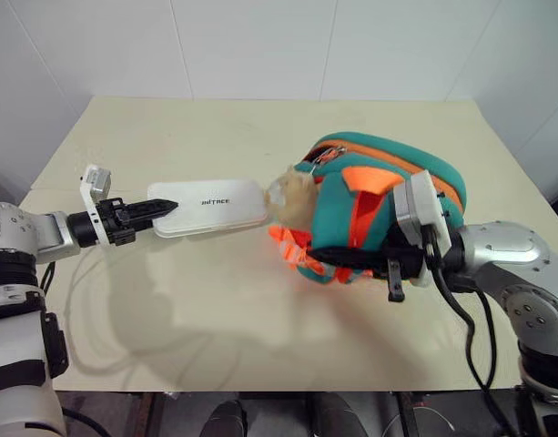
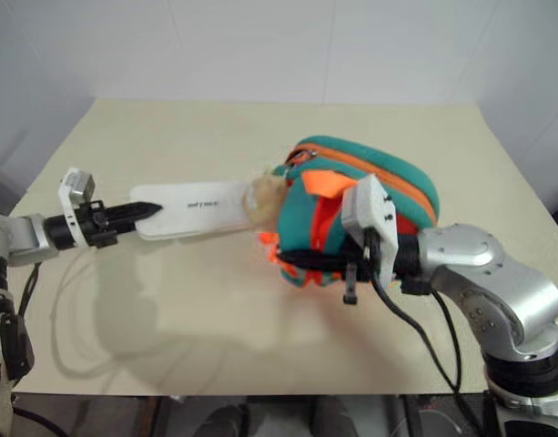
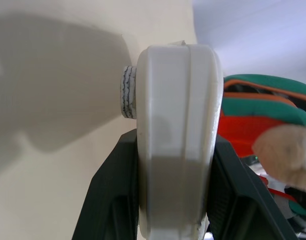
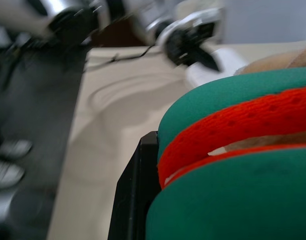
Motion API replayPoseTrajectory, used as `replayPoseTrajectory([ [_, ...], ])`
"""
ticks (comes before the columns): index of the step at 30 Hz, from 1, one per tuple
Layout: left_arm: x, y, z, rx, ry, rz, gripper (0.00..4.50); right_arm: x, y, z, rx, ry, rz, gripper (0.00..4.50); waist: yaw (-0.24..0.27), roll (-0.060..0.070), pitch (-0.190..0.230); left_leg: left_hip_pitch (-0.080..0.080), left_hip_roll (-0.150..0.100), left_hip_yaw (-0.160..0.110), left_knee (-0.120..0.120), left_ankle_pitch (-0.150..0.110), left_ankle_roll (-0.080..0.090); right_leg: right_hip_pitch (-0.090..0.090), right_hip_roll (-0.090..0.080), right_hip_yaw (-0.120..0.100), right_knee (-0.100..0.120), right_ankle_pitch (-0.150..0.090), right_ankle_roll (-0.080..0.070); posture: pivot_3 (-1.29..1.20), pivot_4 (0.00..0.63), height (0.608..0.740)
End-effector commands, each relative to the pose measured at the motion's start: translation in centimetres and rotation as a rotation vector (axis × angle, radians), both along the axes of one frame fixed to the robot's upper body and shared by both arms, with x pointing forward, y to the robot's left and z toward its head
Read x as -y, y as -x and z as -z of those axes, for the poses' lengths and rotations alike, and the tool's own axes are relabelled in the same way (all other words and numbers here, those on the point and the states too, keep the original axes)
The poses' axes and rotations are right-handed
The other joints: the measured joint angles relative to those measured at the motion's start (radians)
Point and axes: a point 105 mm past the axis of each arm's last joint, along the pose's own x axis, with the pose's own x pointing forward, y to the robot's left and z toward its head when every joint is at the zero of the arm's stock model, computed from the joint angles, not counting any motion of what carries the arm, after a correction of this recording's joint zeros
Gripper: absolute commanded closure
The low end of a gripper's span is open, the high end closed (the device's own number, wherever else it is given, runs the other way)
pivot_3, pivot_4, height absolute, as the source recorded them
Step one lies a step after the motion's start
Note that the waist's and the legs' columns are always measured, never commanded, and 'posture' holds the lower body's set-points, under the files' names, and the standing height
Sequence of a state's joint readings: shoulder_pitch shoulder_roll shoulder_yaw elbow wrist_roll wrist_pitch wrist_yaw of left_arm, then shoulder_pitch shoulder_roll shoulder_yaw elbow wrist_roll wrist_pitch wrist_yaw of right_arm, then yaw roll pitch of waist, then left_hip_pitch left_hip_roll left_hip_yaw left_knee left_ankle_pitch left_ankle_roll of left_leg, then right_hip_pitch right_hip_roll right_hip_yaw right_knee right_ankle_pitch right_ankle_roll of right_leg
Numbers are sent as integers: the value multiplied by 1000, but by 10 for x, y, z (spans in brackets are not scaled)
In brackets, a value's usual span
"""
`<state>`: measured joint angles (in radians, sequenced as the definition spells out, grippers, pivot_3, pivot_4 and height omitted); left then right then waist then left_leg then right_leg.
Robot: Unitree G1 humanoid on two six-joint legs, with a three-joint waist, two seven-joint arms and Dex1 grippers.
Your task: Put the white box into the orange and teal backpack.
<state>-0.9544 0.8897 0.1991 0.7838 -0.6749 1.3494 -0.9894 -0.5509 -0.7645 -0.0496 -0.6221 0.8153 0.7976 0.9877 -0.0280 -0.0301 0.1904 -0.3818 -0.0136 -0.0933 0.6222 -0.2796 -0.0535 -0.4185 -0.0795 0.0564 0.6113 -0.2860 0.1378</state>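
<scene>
The white box (image 1: 210, 208) hangs level above the table, its far end nearly touching the beige plush toy (image 1: 292, 196) on the orange and teal backpack (image 1: 370, 173). My left gripper (image 1: 160, 208) is shut on the box's near end; the left wrist view shows black fingers (image 3: 113, 195) pressing both sides of the box (image 3: 175, 125). The backpack is held up above the right of the table. My right gripper (image 1: 347, 258) is shut on its near edge, where teal and orange fabric (image 4: 232, 105) bulges against a black finger (image 4: 135, 195).
The beige table (image 1: 169, 127) runs wide to the left and behind the backpack, ending at a white wall. Its front edge lies just under both arms. A black cable (image 1: 461, 309) loops down from my right wrist.
</scene>
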Motion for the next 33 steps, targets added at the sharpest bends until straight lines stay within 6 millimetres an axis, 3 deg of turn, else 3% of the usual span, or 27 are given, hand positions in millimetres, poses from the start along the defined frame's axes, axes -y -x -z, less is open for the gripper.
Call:
replayPoseTrajectory([
  [1,-3,4,-34,118,-19,41,3198,-3,28,-9,61,52,-186,3965,0,0,0,-3,0,-1,2,0,0,-2,0,-1,0,0,0,0,150,740],
  [10,-3,12,-61,194,-83,87,3198,12,51,-17,41,154,-380,3965,0,0,0,-9,0,0,6,0,1,-8,0,0,4,0,0,0,150,740],
  [16,2,14,-82,335,-132,104,3198,10,45,-18,26,135,-376,3965,1,-1,0,-9,0,-1,7,-1,1,-8,0,0,6,0,0,0,150,740],
  [23,22,48,-122,741,-157,238,3198,13,32,-4,-14,133,-323,3965,-1,-1,1,-10,0,1,8,0,0,-9,-1,1,6,0,0,0,150,740],
  [33,29,81,-132,1014,-177,312,3198,13,24,1,-5,126,-283,3965,1,-1,1,-8,0,1,11,0,0,-9,0,1,9,0,0,0,150,740],
])
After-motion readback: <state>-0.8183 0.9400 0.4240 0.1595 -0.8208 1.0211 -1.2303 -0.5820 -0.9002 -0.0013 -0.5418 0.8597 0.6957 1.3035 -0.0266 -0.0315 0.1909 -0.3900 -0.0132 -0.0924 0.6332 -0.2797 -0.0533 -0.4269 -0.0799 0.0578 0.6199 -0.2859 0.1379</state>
